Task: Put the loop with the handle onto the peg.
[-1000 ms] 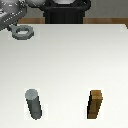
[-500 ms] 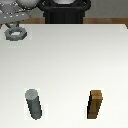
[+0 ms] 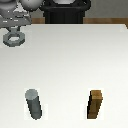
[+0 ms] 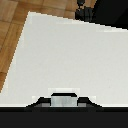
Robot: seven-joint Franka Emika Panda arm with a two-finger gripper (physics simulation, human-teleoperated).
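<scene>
The loop with the handle (image 3: pixel 14 38), a flat dull-grey ring, hangs over the table's far corner at the exterior view's left. My gripper (image 3: pixel 14 30) is shut on its handle from above. The peg (image 3: pixel 34 104), a short dark-grey cylinder with a lighter top, stands upright near the front left, well apart from the loop. In the wrist view a small grey piece of the loop (image 4: pixel 64 99) shows between dark gripper parts, and the peg is out of that view.
A brown wooden block (image 3: pixel 96 105) stands upright at the front right, level with the peg. The robot's dark base (image 3: pixel 65 12) sits behind the white table (image 3: pixel 75 60). Wooden floor (image 4: pixel 12 20) borders the table.
My gripper has carried the loop toward the exterior view's left and a little lower in the picture. The peg and the brown block have not moved.
</scene>
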